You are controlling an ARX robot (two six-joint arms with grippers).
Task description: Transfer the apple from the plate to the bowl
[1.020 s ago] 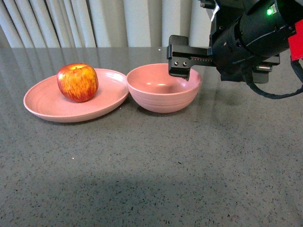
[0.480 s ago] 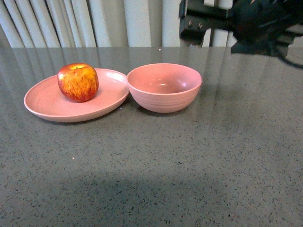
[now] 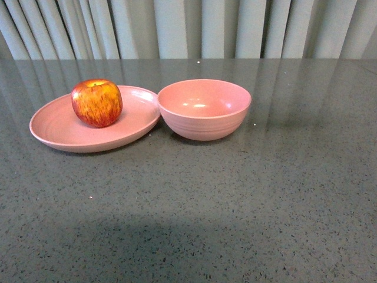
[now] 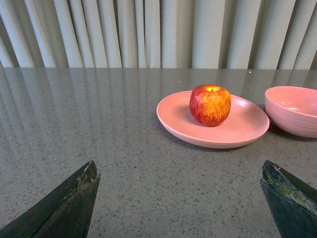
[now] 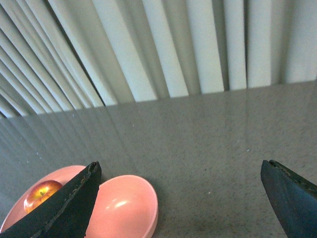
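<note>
The round red apple (image 3: 96, 103) with yellow-orange streaks sat on the wide, shallow pink plate (image 3: 65, 134), toward its far side, stem dimple up. It had not yet been lifted. The deep pink ridged bowl (image 3: 203, 121) stood just beside the plate on the right, rims touching or nearly so, and held nothing. Both rested on the dark speckled stone table (image 3: 235, 206), with a pale pleated curtain (image 3: 177, 29) behind.

Neither arm showed in the front view. The left gripper (image 4: 179, 167) was released: its dark fingers (image 4: 74, 203) stood wide apart with only table between them. It sat low and roughly level, looking across the tabletop, and the apple (image 4: 210, 104) lay straight ahead and well apart from it, inside the span of the jaws. The plate (image 4: 183, 124) stood nearer to this gripper than the bowl (image 4: 292, 116).

The right gripper (image 5: 179, 166) was also released and empty, its fingers (image 5: 69, 208) spread. It was held high and pitched down, with the bowl (image 5: 126, 208) nearer to it and the apple (image 5: 42, 193) beyond, partly hidden by one finger.

Since the apple lay on the left of the pair, the left arm looked better placed for the pick. Being round, the apple offered no preferred grasp axis
</note>
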